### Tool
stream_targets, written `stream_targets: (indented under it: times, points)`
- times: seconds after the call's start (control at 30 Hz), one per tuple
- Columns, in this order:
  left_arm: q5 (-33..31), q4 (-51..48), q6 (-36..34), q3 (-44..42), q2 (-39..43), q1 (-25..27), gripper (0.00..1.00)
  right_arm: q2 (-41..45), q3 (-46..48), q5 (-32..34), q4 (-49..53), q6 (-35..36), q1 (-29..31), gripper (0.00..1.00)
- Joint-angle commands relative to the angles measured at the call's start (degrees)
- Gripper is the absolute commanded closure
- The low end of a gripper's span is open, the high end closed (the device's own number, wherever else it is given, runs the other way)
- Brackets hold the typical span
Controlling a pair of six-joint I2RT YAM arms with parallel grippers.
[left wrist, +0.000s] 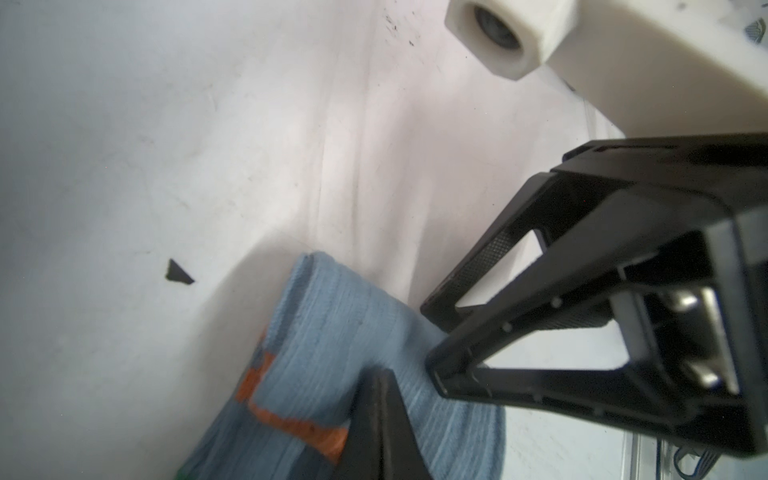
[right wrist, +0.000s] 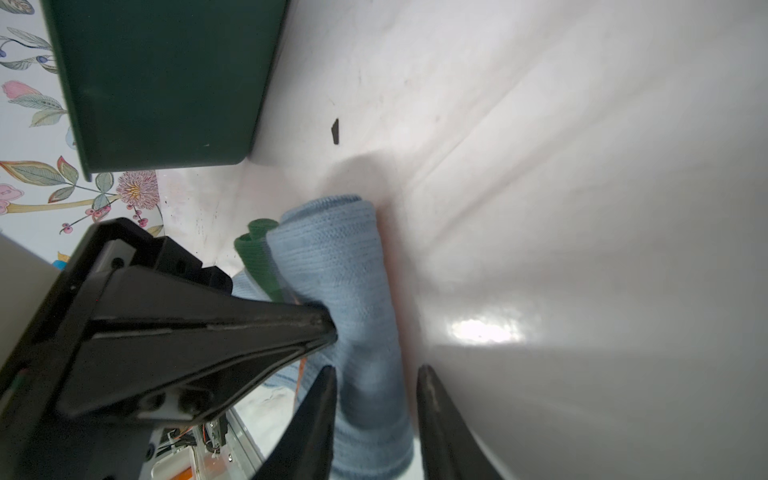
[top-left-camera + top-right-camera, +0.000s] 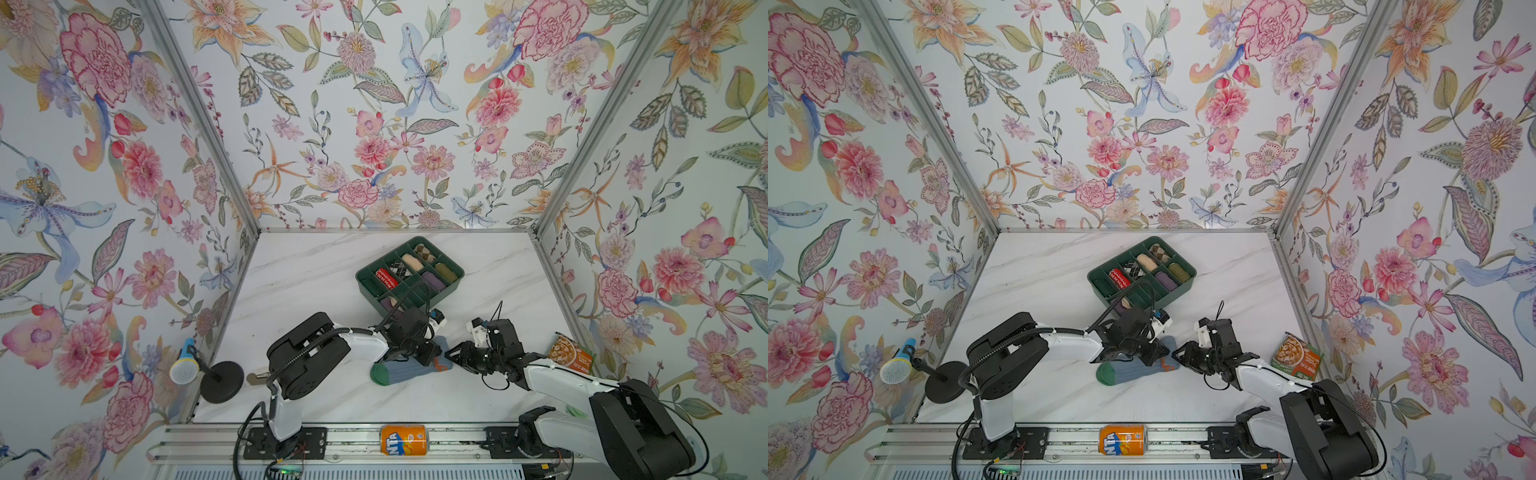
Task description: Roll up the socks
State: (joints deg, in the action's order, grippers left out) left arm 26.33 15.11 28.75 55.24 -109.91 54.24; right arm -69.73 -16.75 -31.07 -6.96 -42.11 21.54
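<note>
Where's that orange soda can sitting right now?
In both top views the orange soda can lies on its side on the metal rail along the table's near edge, between the left arm's base and the right arm's base.

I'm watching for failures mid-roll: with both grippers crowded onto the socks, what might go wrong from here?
1. The left gripper is shut and seems to pinch the fold of the socks, while the right gripper only straddles the rolled part with its fingers apart. If the left lets go before the right clamps, the roll would probably spring open.
2. The two grippers meet almost tip to tip at the same fold, so their fingers may collide.
</note>
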Motion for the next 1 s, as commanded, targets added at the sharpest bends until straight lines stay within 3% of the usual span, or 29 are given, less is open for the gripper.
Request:
stream_targets:
  times: [0.0,0.27,0.43,0.6,0.8,0.97]
  points:
    - [0.6,-2.6,0.9,-2.2,0.2,-0.9,1.00,-1.2,1.0,-0.2,-2.4,-1.1,0.7,0.66]
    - [2.0,0.2,1.8,-3.4,0.4,-1.7,1.00,-3.5,0.5,0.5,-4.7,-2.3,2.3,0.75]
    - [2.5,0.8,1.9,-3.6,0.6,-2.0,1.00,-2.8,-0.7,3.4,-3.0,-1.7,3.6,0.91]
    - [2.8,0.6,1.7,-3.9,2.1,-2.5,1.00,-1.5,-2.8,7.6,1.8,0.2,5.1,1.00]
    - [3.4,-1.0,1.3,-4.2,6.4,-2.9,0.93,-0.9,-4.4,10.0,6.0,1.4,6.0,1.00]
    - [1.2,-6.8,-0.4,-4.7,9.7,-3.1,0.95,-0.9,-5.6,11.3,7.7,2.0,6.4,1.00]
